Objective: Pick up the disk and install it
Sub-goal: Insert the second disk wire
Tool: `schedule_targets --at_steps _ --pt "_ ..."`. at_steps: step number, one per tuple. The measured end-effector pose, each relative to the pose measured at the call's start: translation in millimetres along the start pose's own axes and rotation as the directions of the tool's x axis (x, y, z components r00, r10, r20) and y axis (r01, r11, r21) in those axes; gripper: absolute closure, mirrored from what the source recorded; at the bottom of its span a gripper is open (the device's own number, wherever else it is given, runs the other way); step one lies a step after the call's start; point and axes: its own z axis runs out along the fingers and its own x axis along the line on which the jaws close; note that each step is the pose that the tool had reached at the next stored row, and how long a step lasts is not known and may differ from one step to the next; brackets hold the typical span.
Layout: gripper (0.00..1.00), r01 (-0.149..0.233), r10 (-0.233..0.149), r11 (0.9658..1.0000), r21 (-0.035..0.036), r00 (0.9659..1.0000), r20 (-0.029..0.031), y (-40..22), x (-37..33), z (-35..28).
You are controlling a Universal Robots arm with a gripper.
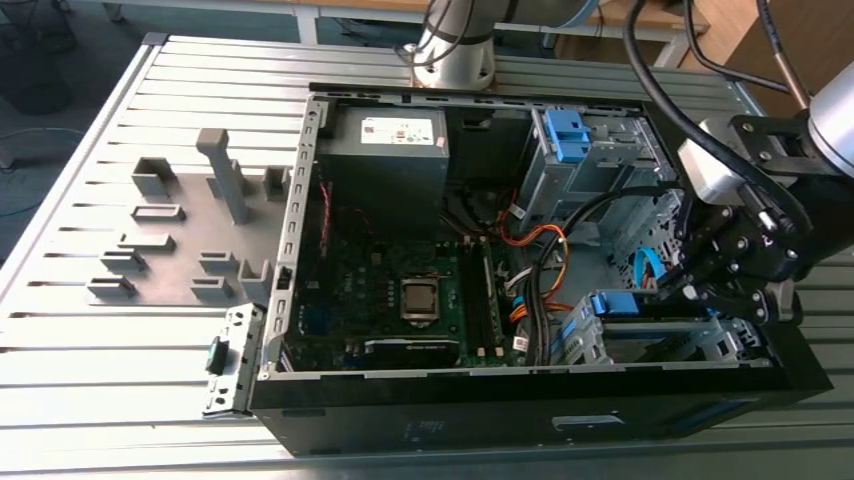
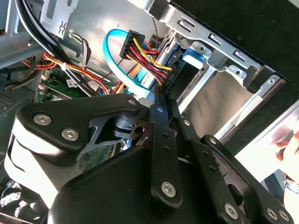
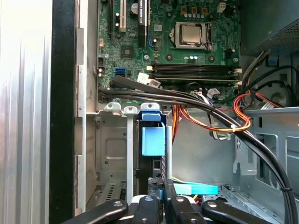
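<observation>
The disk (image 3: 152, 140) stands on edge in the lower drive cage (image 3: 110, 144) of the open computer case (image 1: 534, 400), its bright blue frame facing the first wrist view. The exterior view shows the disk (image 1: 625, 302) as a blue strip at the case's front right corner. My gripper (image 3: 161, 183) is right behind the disk, its two black fingers (image 2: 161, 109) close together and their tips at the disk's (image 2: 183, 74) end. My gripper (image 1: 701, 290) hangs over that corner in the exterior view.
Orange, yellow and blue cables (image 2: 140, 56) run close beside the fingers. Thick black cables (image 3: 187, 95) cross above the cage. The motherboard (image 1: 400, 290) and a grey power supply box (image 1: 387, 150) fill the case's left half. Grey fixture blocks (image 1: 174, 240) stand on the slatted table.
</observation>
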Motion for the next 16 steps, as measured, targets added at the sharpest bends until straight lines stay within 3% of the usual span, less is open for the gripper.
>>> schedule_targets --at_steps 16 --pt "0.84 0.0 0.0 1.0 -0.0005 1.0 0.0027 -0.2 1.1 5.7"
